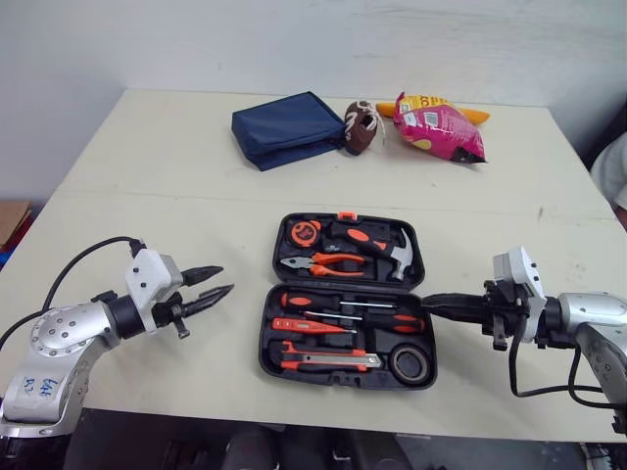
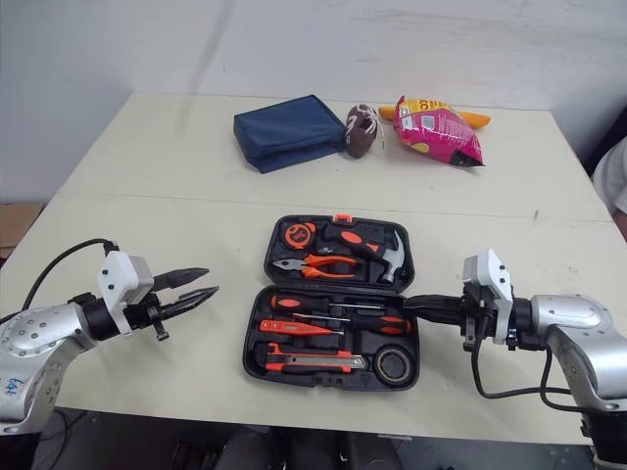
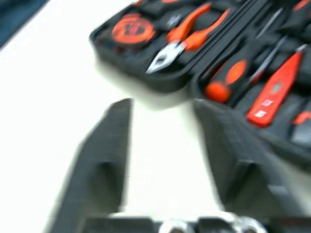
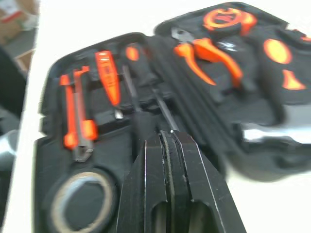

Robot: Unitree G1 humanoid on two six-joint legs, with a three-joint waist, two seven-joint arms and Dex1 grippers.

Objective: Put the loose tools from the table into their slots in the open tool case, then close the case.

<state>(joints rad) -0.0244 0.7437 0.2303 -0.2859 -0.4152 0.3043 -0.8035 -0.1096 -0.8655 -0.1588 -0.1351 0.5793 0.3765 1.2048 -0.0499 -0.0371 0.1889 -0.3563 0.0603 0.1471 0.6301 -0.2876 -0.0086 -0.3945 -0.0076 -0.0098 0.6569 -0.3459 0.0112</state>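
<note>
Left eye view: black plastic tool case lies open in the middle of the pale table, orange-handled tools seated in its slots. Off to its left the left gripper hangs, fingers spread. The right gripper sits at its right edge, fingers pressed together, pinching nothing

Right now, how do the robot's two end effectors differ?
The left end effector has its two black fingers open; the right end effector has them shut. The left is over the beige table, apart from the open black plastic tool case; the right reaches its edge. Both point toward the case.
</note>
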